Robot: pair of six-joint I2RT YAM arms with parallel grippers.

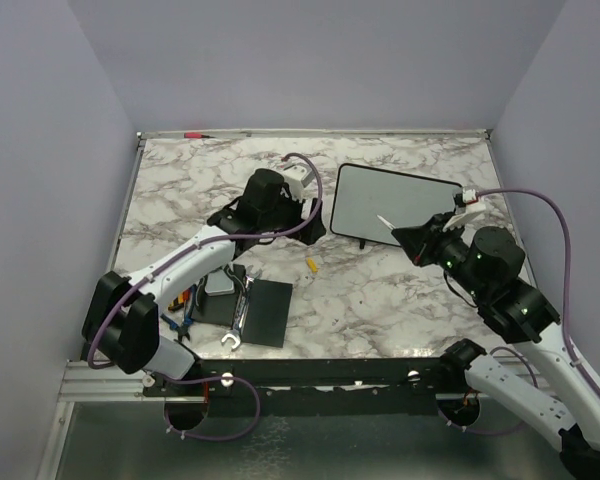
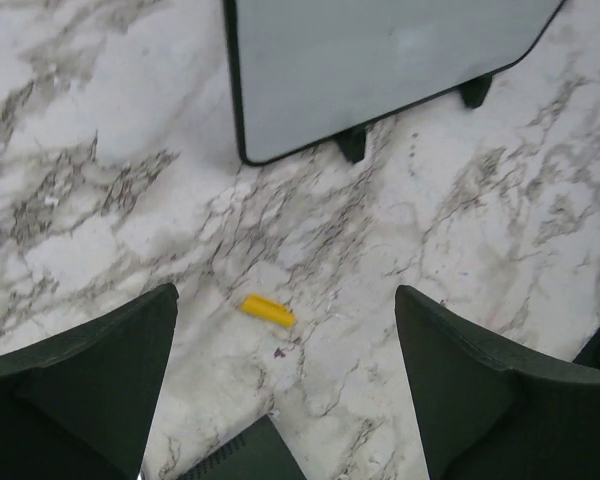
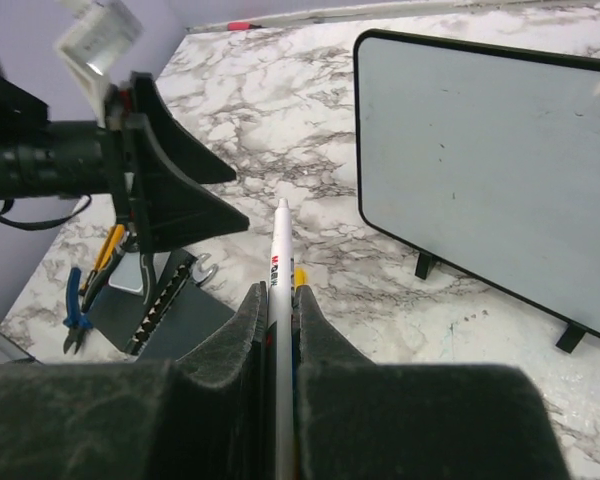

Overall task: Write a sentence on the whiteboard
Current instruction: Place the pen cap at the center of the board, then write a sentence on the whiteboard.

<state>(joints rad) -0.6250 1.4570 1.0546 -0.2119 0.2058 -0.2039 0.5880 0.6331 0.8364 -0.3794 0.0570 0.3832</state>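
right gripper (image 3: 280,295): clamps marker (image 3: 280,245); blank whiteboard (image 3: 480,150) ahead to its right. left gripper (image 2: 285,300): wide, empty, yellow cap (image 2: 268,310) beneath. risk: marker may swivel in the pinch; propped whiteboard may slide.

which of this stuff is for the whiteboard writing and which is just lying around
For the job: whiteboard, marker in the right claw, yellow cap.
Lying about: wrench, blue-handled pliers, black pad, grey box.

The marker's (image 3: 277,262) red-and-black print seems too blurred to read.
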